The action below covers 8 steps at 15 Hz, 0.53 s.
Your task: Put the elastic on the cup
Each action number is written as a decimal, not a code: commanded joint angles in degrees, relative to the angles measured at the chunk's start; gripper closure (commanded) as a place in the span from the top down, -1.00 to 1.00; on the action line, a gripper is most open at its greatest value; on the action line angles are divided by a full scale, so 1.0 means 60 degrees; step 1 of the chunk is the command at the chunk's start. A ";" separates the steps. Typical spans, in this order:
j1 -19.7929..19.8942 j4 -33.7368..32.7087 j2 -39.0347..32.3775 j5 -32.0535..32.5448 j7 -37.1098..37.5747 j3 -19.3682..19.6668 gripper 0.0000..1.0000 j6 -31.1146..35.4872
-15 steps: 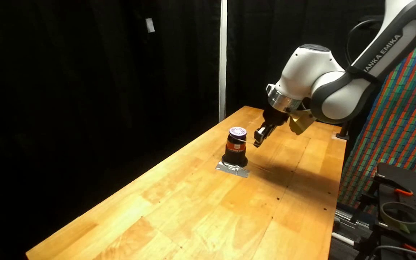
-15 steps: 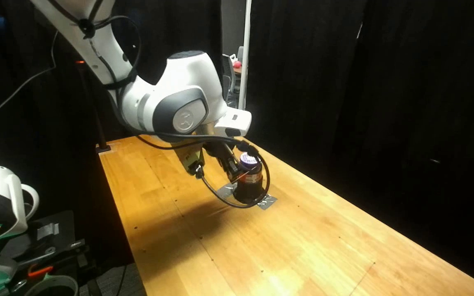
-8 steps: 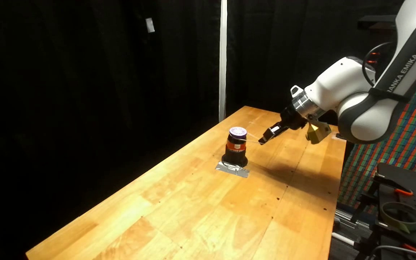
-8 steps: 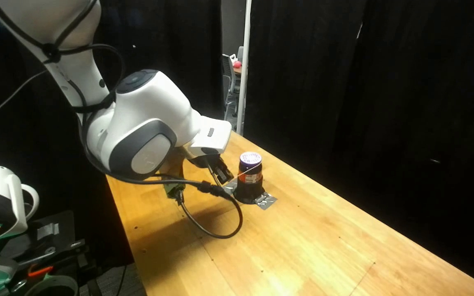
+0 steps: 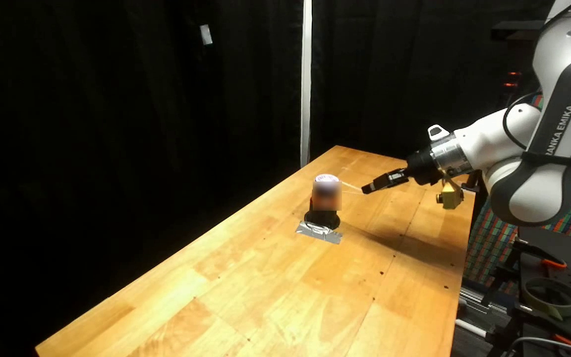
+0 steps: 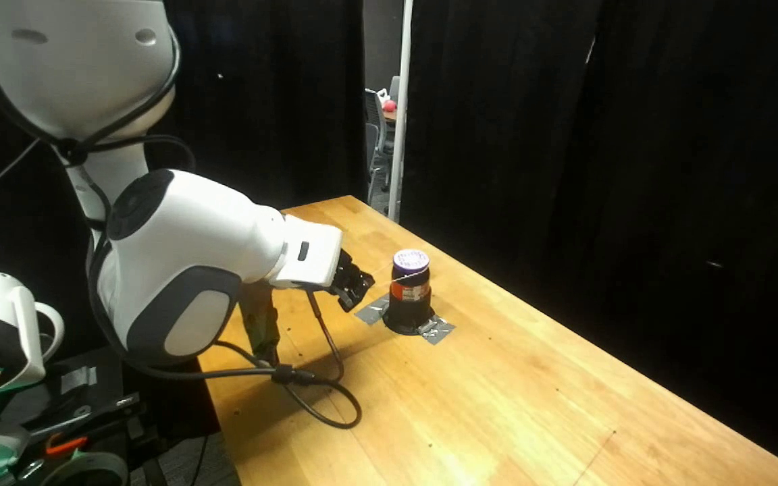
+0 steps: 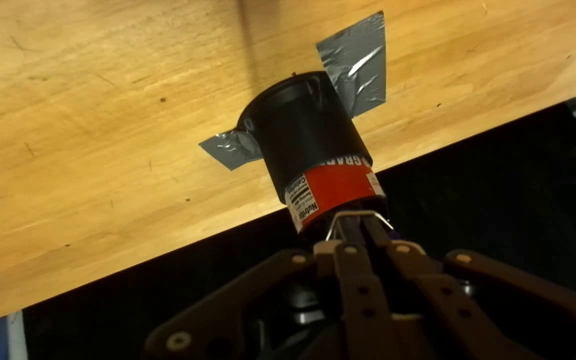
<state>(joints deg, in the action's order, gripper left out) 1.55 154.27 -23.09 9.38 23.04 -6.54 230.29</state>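
The cup (image 6: 411, 290), dark with an orange-red band and purple-and-white lid, stands upright in a black base taped to the table. In an exterior view a blurred patch covers the cup's middle (image 5: 325, 201). Its orange label shows in the wrist view (image 7: 340, 182). The elastic (image 7: 355, 213) crosses my fingertips and slants back on both sides toward the cup's top. It is stretched between cup and gripper in both exterior views (image 5: 352, 186) (image 6: 401, 277). My gripper (image 7: 360, 218) has its fingertips together, apart from the cup; whether they pinch the elastic is unclear. It shows in both exterior views (image 5: 366, 190) (image 6: 360, 290).
Silver tape (image 6: 437, 329) (image 7: 360, 65) holds the black base (image 7: 305, 130) to the wooden table (image 6: 531, 378). A black cable (image 6: 335, 424) hangs from the wrist near the table. Black curtains stand behind the table's far edge.
My gripper has drawn back and away from the cup toward the arm's base, tilting flatter. The elastic now spans a longer gap. The cup has not moved.
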 commanded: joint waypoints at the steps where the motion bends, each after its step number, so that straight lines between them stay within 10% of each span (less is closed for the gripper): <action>1: 0.0293 0.0229 -0.0634 0.0088 -0.0175 -0.0129 -0.82 0.1637; 6: 0.0468 0.0055 -0.0745 0.0277 0.0033 -0.0158 -0.82 0.1942; 7: 0.0548 0.0205 -0.0912 0.0442 0.0125 -0.0184 -0.33 0.1911; 8: 0.0589 0.0352 -0.1040 0.0470 0.0184 -0.0212 -0.31 0.1940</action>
<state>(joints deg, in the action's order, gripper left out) 3.21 154.90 -29.22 10.27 23.18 -6.66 241.18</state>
